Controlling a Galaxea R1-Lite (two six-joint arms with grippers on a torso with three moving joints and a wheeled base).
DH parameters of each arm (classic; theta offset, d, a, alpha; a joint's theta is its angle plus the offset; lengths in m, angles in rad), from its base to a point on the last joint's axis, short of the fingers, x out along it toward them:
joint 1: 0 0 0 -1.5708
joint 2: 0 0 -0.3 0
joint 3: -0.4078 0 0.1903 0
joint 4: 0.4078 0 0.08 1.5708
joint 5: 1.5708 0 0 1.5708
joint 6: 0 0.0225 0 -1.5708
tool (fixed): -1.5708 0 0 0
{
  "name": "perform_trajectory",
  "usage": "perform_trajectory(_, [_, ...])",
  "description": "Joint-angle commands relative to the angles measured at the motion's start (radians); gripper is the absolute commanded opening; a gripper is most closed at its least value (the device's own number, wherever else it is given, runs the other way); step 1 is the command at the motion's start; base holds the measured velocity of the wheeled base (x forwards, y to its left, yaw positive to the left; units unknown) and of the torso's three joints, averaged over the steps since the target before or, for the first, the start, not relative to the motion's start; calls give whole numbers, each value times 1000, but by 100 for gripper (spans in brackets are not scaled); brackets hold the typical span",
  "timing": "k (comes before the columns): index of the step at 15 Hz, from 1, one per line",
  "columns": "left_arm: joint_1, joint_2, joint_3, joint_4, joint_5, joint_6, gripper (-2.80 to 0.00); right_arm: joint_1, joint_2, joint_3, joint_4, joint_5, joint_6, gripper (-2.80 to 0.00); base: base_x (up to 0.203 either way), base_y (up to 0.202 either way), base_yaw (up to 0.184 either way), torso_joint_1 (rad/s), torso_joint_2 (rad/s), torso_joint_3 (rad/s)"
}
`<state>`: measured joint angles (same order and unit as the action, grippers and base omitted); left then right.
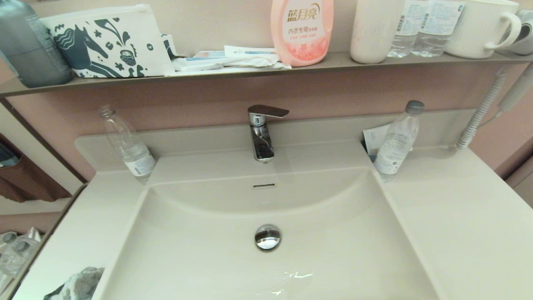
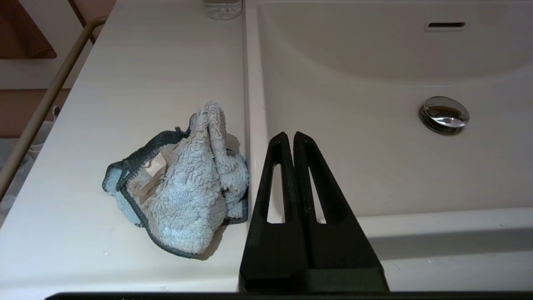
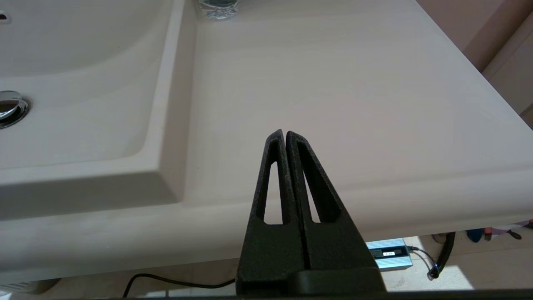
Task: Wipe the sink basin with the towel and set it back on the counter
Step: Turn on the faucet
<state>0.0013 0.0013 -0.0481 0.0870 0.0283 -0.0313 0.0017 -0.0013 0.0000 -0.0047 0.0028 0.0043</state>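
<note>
The towel (image 2: 183, 191) lies crumpled on the counter (image 2: 137, 83) just left of the sink basin (image 1: 333, 233); only its top shows at the head view's lower left as a grey heap, the towel (image 1: 79, 285). The basin has a chrome drain plug (image 1: 267, 237) and an overflow slot (image 1: 263, 186). My left gripper (image 2: 290, 135) is shut and empty, held above the basin's near left rim, right beside the towel without touching it. My right gripper (image 3: 285, 133) is shut and empty above the counter (image 3: 333, 83) on the basin's right. Neither gripper shows in the head view.
A chrome faucet (image 1: 262, 131) stands behind the basin. A clear bottle (image 1: 127, 146) stands at the rear left corner, another bottle (image 1: 397, 139) at the rear right. The wall shelf (image 1: 266, 66) carries a horse-print pouch (image 1: 108, 41), a pink bottle (image 1: 302, 31) and mugs.
</note>
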Motion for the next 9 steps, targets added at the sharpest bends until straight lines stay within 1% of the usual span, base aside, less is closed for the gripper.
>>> perform_trajectory(1, [0,0,0,0,1,-1,-280,1,1,0,-1,0,0,-280,0,0,0,0,0,0])
perform_trajectory(9, [0,0,0,0,1,0,-280,0,1,0,-1,0,0,-280,0,0,0,0,0,0])
